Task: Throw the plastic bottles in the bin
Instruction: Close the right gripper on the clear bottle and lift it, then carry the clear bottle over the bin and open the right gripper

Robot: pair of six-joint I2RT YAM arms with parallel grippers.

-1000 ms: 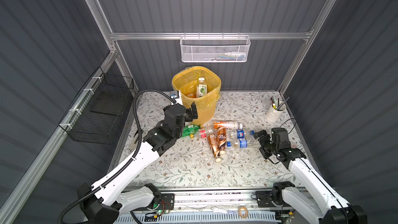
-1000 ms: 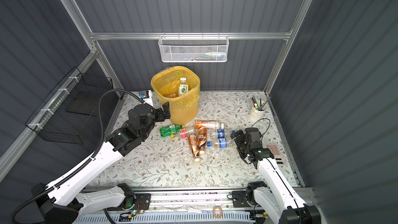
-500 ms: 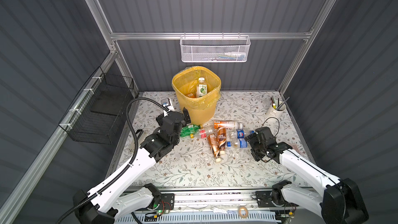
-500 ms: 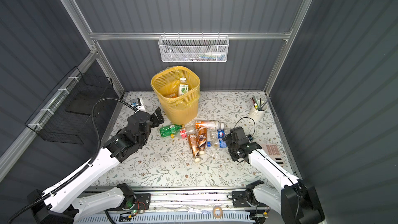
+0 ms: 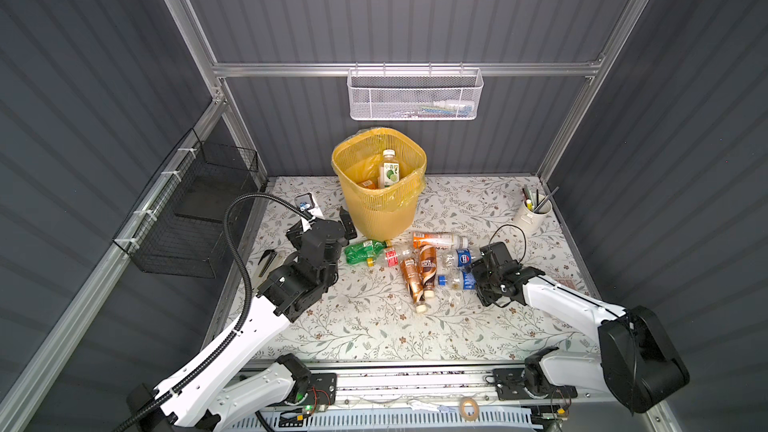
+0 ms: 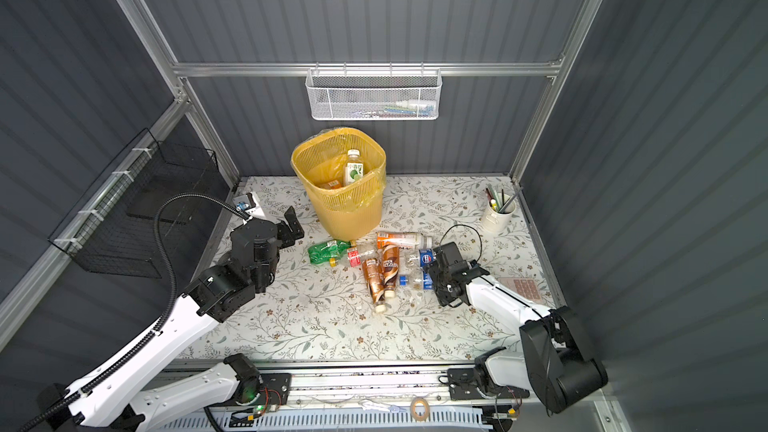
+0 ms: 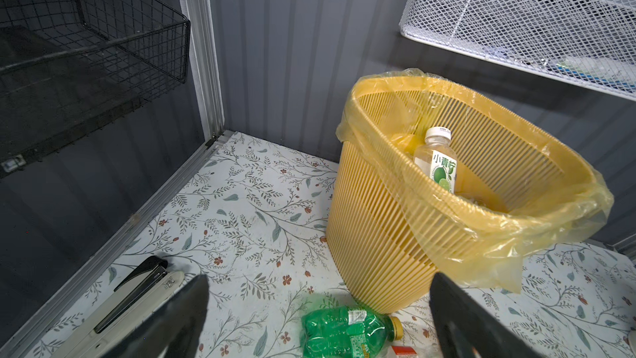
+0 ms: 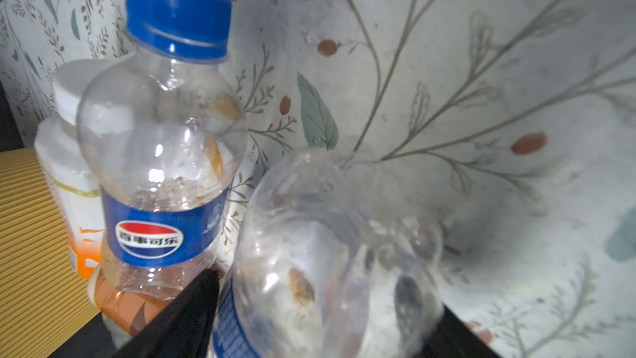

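Note:
The yellow bin (image 5: 376, 209) stands at the back middle, and a lime-labelled bottle (image 5: 389, 171) stands upright inside it. Several plastic bottles lie in front of it: a green one (image 5: 362, 251), two brown ones (image 5: 427, 268), an orange-and-white one (image 5: 439, 239) and a blue-capped cola bottle (image 8: 161, 167). My right gripper (image 8: 325, 296) is closing on a clear blue-labelled bottle (image 8: 327, 235) at the pile's right end (image 5: 455, 280). Left of the bin, my left gripper (image 7: 316, 280) hangs open and empty just behind the green bottle (image 7: 344, 332).
A white cup of pens (image 5: 532, 214) stands at the back right. A white mesh basket (image 5: 415, 95) hangs on the back wall above the bin, and a black wire basket (image 5: 195, 209) hangs on the left wall. A stapler (image 7: 137, 291) lies by the left edge.
My right gripper slid left into the bottle pile and began to close round the clear blue-labelled bottle. My left arm pulled back left from the bin, still open.

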